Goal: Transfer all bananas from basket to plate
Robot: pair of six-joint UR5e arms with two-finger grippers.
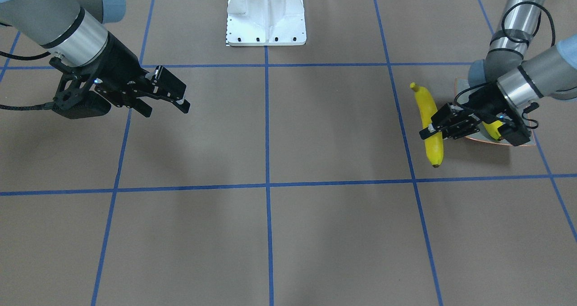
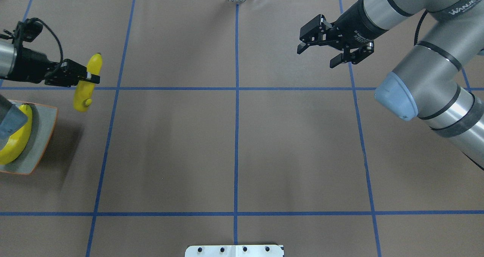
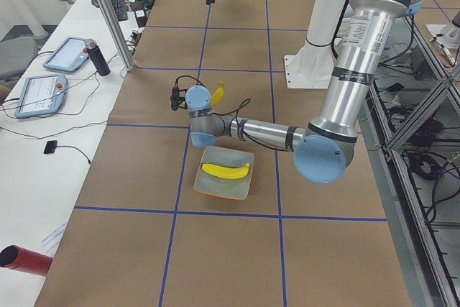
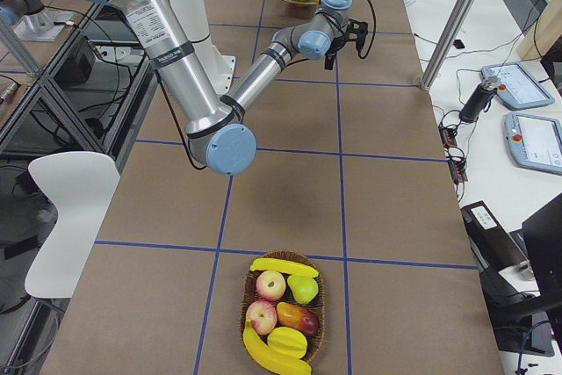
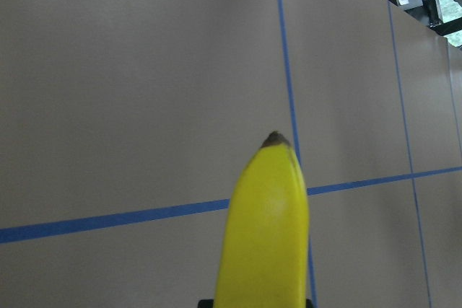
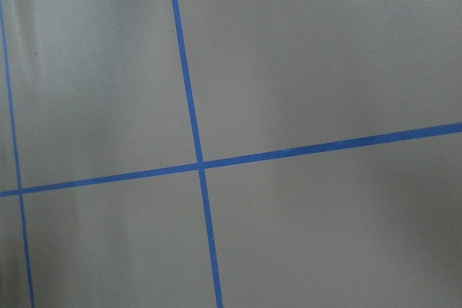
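Holding a banana (image 1: 426, 103) just beside the plate (image 2: 41, 136), the left end effector (image 2: 90, 79) is clamped on its middle. A second banana (image 2: 17, 143) lies on the plate; at least two bananas (image 4: 284, 266) sit in the basket (image 4: 321, 305) (well apart from the plate). Right end effector (image 2: 317, 56): wide, empty.

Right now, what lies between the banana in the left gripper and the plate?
Nothing: in the overhead view only bare brown table paper separates the banana held by the left gripper from the plate, which already carries another banana.
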